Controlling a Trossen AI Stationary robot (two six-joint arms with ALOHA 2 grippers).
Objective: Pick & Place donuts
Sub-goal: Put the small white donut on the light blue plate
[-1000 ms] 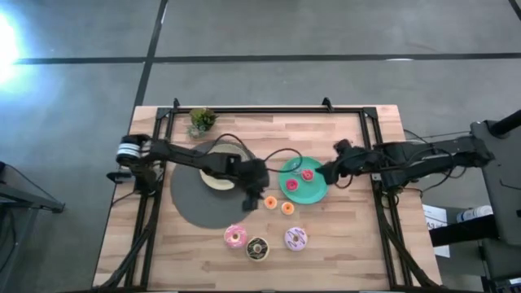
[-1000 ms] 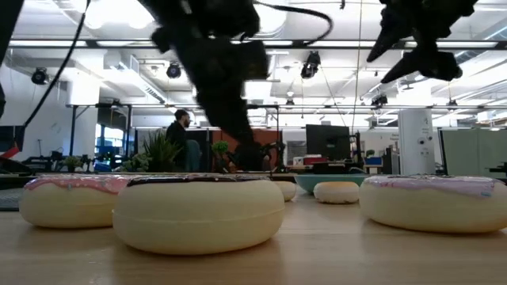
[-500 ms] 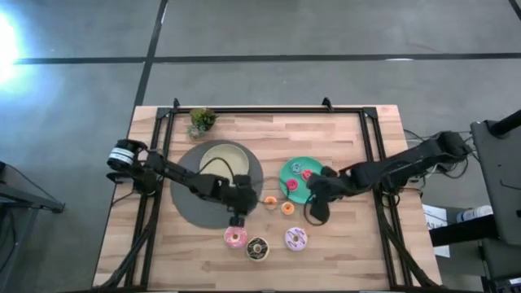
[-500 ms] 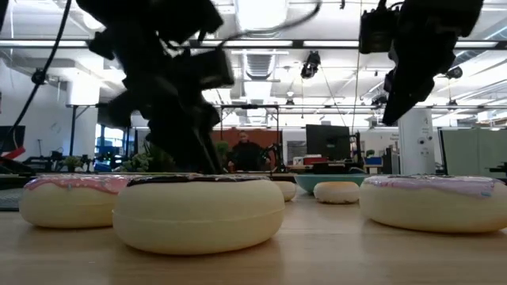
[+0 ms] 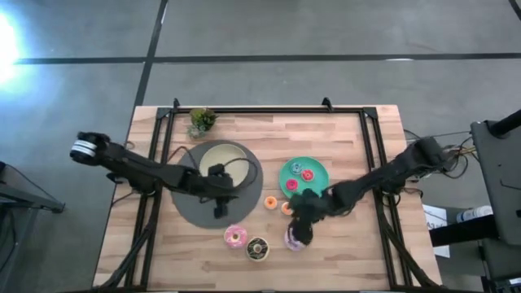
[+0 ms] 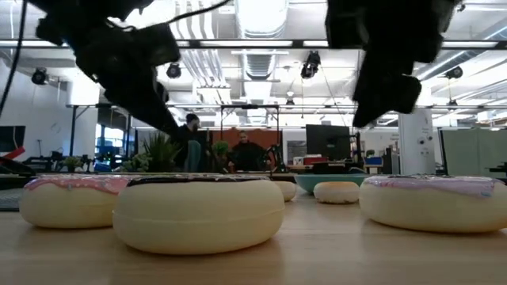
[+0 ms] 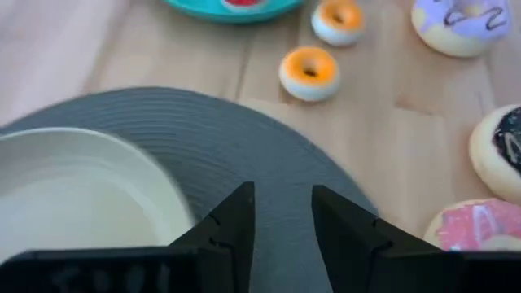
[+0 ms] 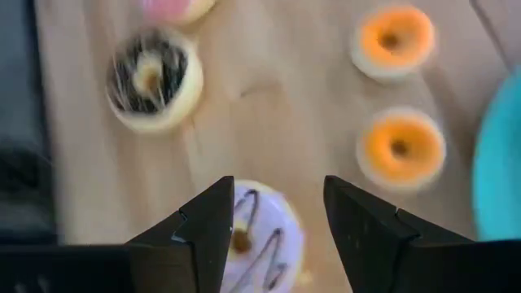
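Observation:
Three larger donuts rest flat near the table's near edge: pink, chocolate and lilac sprinkled. Two orange minis lie on the wood beside the teal plate, which holds two red minis. My right gripper hangs open above the lilac donut, fingers to either side and well clear of it. My left gripper is open over the grey mat, near the beige plate.
The beige plate sits on the round grey mat at the table's left middle. A small potted plant stands at the far left. A black frame rail runs along the far and side edges. People show beyond the table.
My right gripper has left the teal plate and swung toward the near edge and left, ending above the lilac donut. My left gripper has moved from beside the orange minis to the left, over the grey mat. No donut has moved.

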